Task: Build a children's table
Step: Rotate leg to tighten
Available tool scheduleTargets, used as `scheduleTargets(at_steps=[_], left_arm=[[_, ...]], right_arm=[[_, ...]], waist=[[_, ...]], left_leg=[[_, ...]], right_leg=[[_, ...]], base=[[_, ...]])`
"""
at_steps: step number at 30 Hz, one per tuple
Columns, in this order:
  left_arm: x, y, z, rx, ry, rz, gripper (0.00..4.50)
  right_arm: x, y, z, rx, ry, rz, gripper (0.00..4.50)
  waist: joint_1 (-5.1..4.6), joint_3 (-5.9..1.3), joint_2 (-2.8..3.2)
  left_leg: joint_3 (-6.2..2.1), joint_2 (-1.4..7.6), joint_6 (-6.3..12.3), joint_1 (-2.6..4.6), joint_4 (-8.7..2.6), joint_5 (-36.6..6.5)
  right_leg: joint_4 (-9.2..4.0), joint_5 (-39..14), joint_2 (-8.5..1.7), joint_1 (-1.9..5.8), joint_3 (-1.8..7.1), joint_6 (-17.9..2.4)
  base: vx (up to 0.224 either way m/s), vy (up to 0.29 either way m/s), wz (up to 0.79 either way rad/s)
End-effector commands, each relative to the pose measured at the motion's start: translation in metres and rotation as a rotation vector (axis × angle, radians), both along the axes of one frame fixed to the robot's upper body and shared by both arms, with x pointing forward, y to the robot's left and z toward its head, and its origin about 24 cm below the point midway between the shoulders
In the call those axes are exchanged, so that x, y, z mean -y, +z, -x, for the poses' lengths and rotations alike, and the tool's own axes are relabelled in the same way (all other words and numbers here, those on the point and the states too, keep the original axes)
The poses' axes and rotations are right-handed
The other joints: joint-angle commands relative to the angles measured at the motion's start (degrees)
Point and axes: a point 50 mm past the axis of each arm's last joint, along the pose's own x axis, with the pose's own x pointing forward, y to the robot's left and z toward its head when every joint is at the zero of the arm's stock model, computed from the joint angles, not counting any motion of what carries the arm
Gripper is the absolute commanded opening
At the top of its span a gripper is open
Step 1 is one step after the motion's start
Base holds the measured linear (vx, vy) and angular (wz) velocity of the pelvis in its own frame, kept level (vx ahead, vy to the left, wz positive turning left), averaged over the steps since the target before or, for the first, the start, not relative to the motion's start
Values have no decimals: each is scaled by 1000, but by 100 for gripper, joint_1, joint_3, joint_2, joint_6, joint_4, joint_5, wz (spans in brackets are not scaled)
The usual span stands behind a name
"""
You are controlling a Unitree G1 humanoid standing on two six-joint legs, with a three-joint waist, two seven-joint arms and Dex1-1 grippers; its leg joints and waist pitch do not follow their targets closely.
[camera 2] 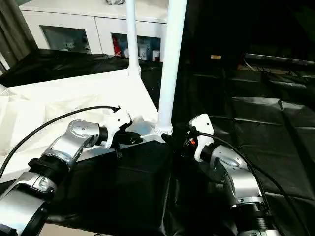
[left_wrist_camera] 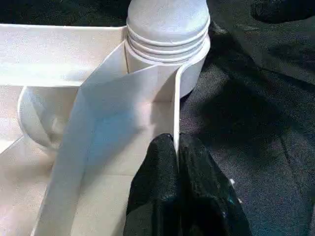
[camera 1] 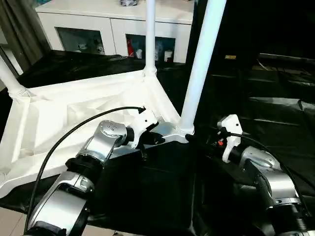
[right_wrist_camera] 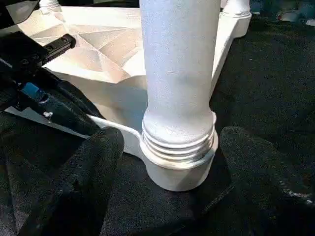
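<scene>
The white plastic square table top (camera 1: 74, 113) lies ribbed side up on the black-covered bench (camera 1: 275, 118), long round white legs standing in its corner sockets. The left tool (left_wrist_camera: 176, 147) is clenched on the top's thin rim wall beside the nearest leg (right_wrist_camera: 179, 73) — the right tool (right_wrist_camera: 170, 147) stands released, its fingers either side of that leg's base, apparently not touching.

The near leg (camera 1: 202, 69) of the upturned table top (camera 1: 59, 123) ran out past the upper picture edge, its tip unseen, as did the far leg (camera 1: 150, 34). The left-hand leg (camera 1: 11, 81) was cut off by the side edge. Behind the table top, the small things behind the white cabinet's (camera 1: 118, 19) glass doors were too small to identify. The right gripper's (right_wrist_camera: 170, 162) fingers (right_wrist_camera: 88, 182) were blurred beside the near leg's base.
</scene>
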Motion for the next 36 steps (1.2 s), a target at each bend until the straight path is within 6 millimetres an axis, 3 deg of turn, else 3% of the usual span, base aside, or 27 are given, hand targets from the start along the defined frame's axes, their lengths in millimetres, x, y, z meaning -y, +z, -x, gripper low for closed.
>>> scheduleTargets(at_steps=[1,36], left_arm=[[-7,-12,6,-43,14,-17,0],[-7,-12,6,-43,14,-17,0]], right_arm=[[2,4,-1,12,-9,-4,344],[2,4,-1,12,-9,-4,344]], waist=[[26,-264,-63],[31,-276,-61]], left_leg=[[-27,57,209,45,-378,-1248],[-25,55,260,51,-360,-1138]], right_leg=[[-411,-474,-73,244,58,-1301],[-390,-323,-73,256,56,-1362]], base=[[0,0,0],[0,0,0]])
